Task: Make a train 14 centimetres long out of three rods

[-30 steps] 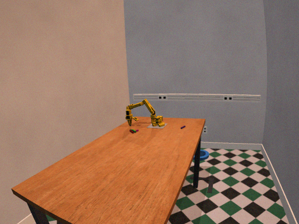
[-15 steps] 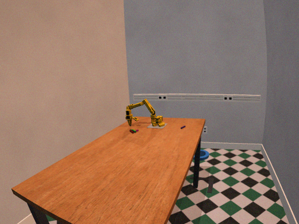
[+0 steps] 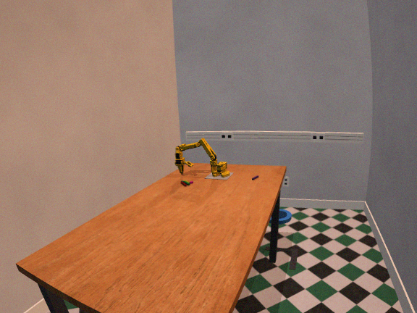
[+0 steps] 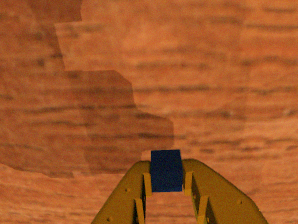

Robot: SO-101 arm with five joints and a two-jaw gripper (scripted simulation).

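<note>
In the wrist view my gripper [image 4: 168, 183] is shut on a small blue rod [image 4: 166, 169], held between the yellow fingers above the bare wooden table. In the exterior view the gripper [image 3: 181, 171] hangs a little above the table at the far left, pointing down. Just in front of it lie a red rod [image 3: 183, 183], a green rod [image 3: 186, 182] and a magenta rod [image 3: 190, 182], close together on the table. A purple rod [image 3: 255, 177] lies alone at the far right of the table.
The arm's base [image 3: 218, 173] stands on a grey plate at the far end of the table. A blue ring [image 3: 281, 216] lies on the chequered floor beside the table's right edge.
</note>
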